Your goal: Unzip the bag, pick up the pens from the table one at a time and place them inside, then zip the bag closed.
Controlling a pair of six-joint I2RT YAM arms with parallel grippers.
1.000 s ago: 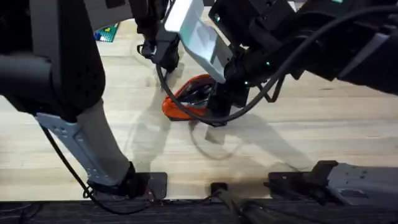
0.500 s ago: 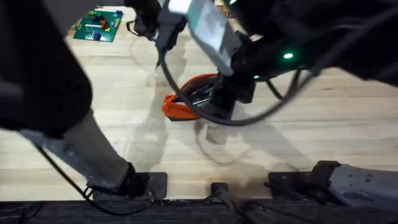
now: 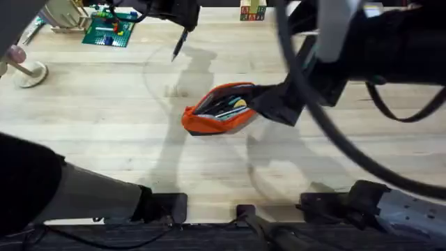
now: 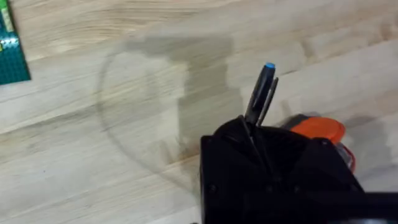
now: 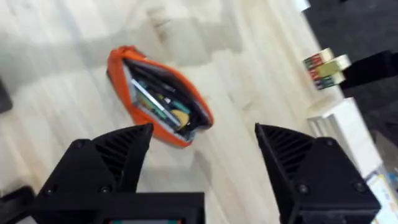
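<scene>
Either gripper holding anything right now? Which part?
Left gripper pinches a slim dark pen with a blue tip near one end, the blue tip sticking out. Right gripper is open and holds nothing.

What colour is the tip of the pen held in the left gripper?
Blue: the pen has a blue tip, best seen in the left wrist view.

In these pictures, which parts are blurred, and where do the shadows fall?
Overhead: both arms show large, dark and blurred, and soft shadows cross the table around the sharp bag. Left wrist: the pen is slightly soft, with a grey shadow behind it. Right wrist: the bag is blurred.
</scene>
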